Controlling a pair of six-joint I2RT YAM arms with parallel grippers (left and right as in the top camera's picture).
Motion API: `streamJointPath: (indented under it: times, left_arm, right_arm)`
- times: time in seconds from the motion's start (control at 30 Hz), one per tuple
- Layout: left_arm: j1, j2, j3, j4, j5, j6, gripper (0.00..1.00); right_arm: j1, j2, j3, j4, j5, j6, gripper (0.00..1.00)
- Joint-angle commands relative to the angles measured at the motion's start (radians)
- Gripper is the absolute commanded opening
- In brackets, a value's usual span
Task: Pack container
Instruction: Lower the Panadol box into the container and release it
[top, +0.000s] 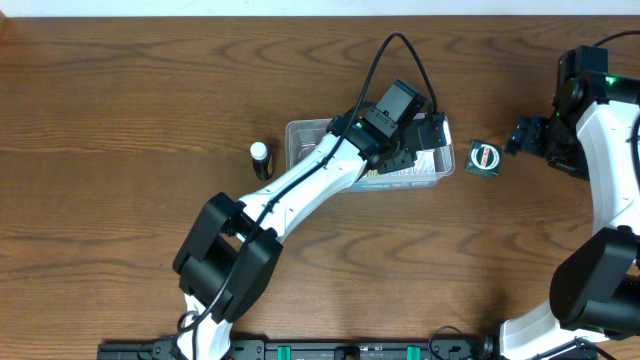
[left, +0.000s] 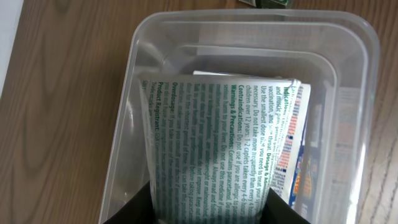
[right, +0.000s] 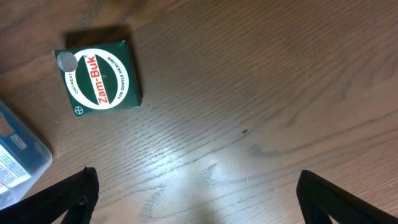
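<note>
The container (top: 300, 132) is a clear tub in the middle of the table; its rim (left: 249, 17) fills the left wrist view. My left gripper (top: 420, 148) reaches into its right end, shut on a white medicine box with green print (left: 214, 143). The black fingers (left: 140, 208) press both sides of that box, which hangs inside the tub. Another box with blue and red print (left: 300, 162) lies beside it in the tub. My right gripper (top: 525, 135) hovers over bare wood, and in the wrist view this gripper (right: 196, 193) is open wide and holds nothing.
A green Zam-Buk box (top: 485, 158) lies flat just right of the container, left of the right fingers (right: 99, 78). A small dark bottle with a white cap (top: 260, 160) stands left of the tub. The container's corner (right: 18, 155) shows at the right wrist view's left edge.
</note>
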Motion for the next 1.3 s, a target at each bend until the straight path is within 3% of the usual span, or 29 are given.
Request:
streamJointPath:
  times: [0.0, 0.3, 0.4, 0.47, 0.57, 0.87, 0.97, 1.1, 1.17, 1.23, 1.27]
  left_arm:
    - [0.002, 0.042, 0.01, 0.015, 0.018, 0.019, 0.37]
    - [0.002, 0.089, 0.01, 0.047, 0.018, 0.063, 0.37]
    - [0.002, 0.089, 0.01, 0.047, 0.017, 0.063, 0.79]
    - [0.002, 0.089, 0.01, 0.051, 0.011, 0.062, 0.91]
    - [0.002, 0.089, 0.01, 0.063, 0.01, 0.062, 0.96]
    - [0.002, 0.031, 0.01, 0.085, 0.002, 0.058, 0.95]
    - [0.001, 0.021, 0.01, 0.084, -0.007, 0.058, 0.89]
    - [0.001, 0.02, 0.01, 0.066, -0.035, 0.058, 0.74]
    - [0.001, 0.02, 0.01, 0.05, -0.035, 0.058, 0.49]
    - [0.001, 0.017, 0.01, 0.033, -0.036, 0.058, 0.12]
    - [0.001, 0.013, 0.01, 0.027, -0.041, 0.056, 0.06]
  right_arm:
    - [-0.006, -0.023, 0.0, 0.0, 0.003, -0.008, 0.99]
    - [-0.006, -0.023, 0.0, 0.0, 0.003, -0.008, 0.99]
    - [-0.006, -0.023, 0.0, 0.0, 0.003, -0.008, 0.99]
    - [-0.006, -0.023, 0.0, 0.0, 0.003, -0.008, 0.99]
    - [-0.005, -0.023, 0.0, 0.0, 0.003, -0.008, 0.99]
    - [-0.006, -0.023, 0.0, -0.001, 0.003, -0.008, 0.99]
    - [-0.006, -0.023, 0.0, 0.0, 0.003, -0.008, 0.99]
    - [-0.006, -0.023, 0.0, 0.0, 0.003, -0.008, 0.99]
    - [-0.006, -0.023, 0.0, 0.0, 0.003, -0.008, 0.99]
    - [-0.006, -0.023, 0.0, 0.0, 0.003, -0.008, 0.99]
    - [-0.006, -0.023, 0.0, 0.0, 0.003, -0.008, 0.99]
